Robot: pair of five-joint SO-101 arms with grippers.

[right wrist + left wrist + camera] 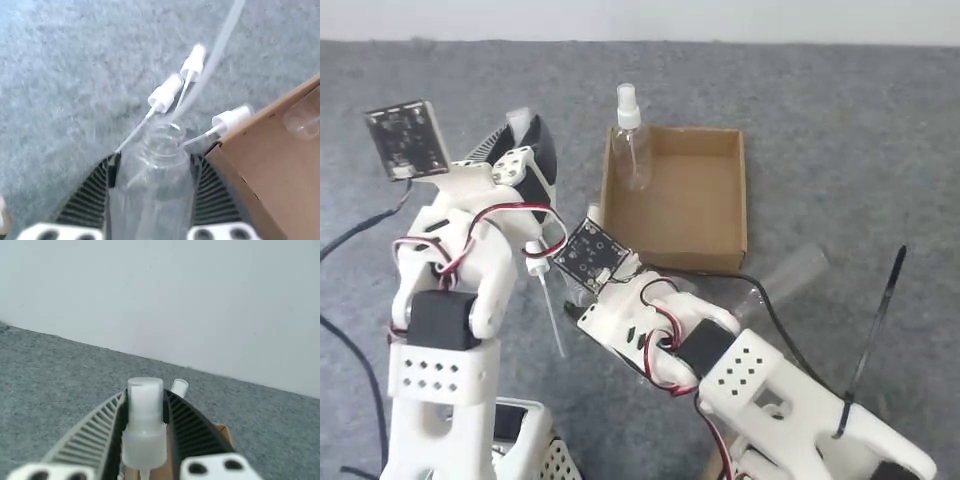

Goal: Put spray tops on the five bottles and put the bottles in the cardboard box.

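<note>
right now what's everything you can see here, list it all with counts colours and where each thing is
brown cardboard box: one, brown, open, on the carpet beyond the arms
capped clear plastic bottle: one, clear with a white top, standing in the box's far left corner
open clear plastic bottle: one, clear, bare neck, in the right pincer
lying clear plastic bottle: at least one, clear, on the carpet right of the box
loose white plastic spray tops: three, white, on the carpet by a box corner
held white plastic spray top: one, white, in the left pincer
carpet: one, grey, under everything
left pincer: one, dark ribbed fingers, shut on the spray top
right pincer: one, dark ribbed fingers, shut on the bottle
</note>
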